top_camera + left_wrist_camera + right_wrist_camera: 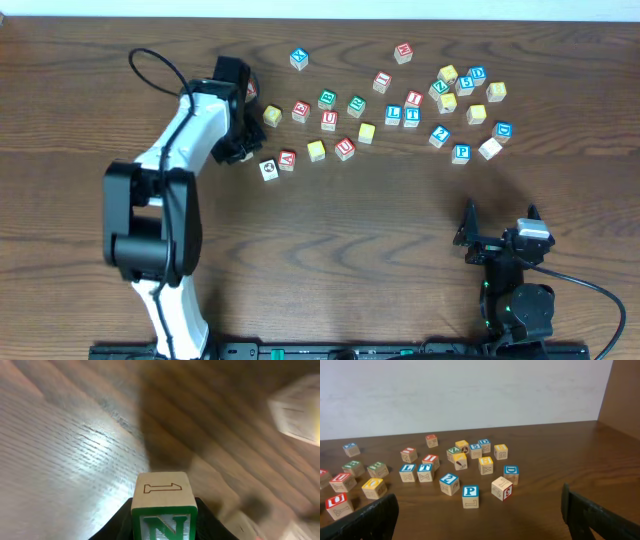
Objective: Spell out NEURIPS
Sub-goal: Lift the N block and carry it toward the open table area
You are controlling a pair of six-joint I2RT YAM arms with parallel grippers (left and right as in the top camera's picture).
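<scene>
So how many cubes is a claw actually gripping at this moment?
1. The green N cube sits clamped in the left claw, seen in the left wrist view. The right claw stands open and empty; the other cubes lie on the table.

- A brown wood-grain table [330, 250] is seen beneath the scattered cubes.
- A blue L cube [407, 472] and a blue T cube [425, 472] are set just beside each other.
- A blue D cube [511, 474] is placed further right.
- A white wall [470, 395] is seen behind.
</scene>
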